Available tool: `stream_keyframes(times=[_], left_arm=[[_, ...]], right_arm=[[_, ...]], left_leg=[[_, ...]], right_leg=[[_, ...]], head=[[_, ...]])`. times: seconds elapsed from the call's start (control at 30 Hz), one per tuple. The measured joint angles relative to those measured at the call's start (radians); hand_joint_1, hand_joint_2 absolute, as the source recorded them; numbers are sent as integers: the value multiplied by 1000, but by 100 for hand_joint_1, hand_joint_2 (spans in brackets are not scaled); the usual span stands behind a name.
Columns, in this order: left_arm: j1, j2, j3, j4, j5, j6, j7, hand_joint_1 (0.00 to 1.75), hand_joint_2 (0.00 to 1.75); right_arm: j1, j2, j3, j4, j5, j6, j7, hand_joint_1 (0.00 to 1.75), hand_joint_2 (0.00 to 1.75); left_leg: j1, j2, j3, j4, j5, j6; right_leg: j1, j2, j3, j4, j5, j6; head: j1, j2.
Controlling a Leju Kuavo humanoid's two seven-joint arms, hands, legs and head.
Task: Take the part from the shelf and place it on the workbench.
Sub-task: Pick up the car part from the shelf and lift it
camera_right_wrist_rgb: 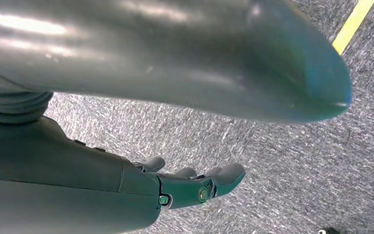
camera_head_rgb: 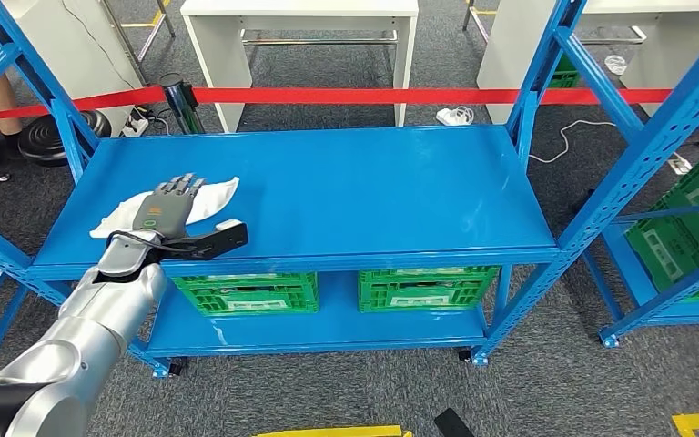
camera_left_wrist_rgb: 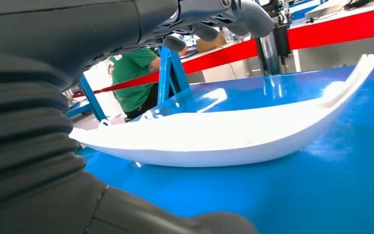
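White part lying flat on top blue shelf, left end, under left robot hand. Head view: fingers extended over part, black wrist-camera mount out to side; contact w/ part can't be told. Left wrist view: part seen edge-on as shallow curved shell resting on shelf surface, fingers above it, none closed on it; person in green shirt beyond red tape. Right robot hand over grey carpet, fingers loosely curled, holding nothing. Green crates on lower shelf; labels not legible.

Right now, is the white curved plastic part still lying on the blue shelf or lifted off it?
Lying on the shelf. The white curved plastic part rests on the blue metal shelf top, left robot hand over it.
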Motion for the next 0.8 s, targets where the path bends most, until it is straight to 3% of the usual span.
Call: stream_keyframes(times=[0.53,0.8], left_arm=[[-10,6,-55,13,-20,-59,46,0,175],[-32,11,-103,25,-21,-146,65,0,175]], right_arm=[[2,0,-15,0,-3,0,-9,0,0],[2,0,-19,0,-2,-5,-9,0,0]], left_leg=[[-1,0,0,1,0,0],[-1,0,0,1,0,0]], right_leg=[[-2,0,1,-1,1,0],[-2,0,1,-1,1,0]], head=[[0,0],[0,0]])
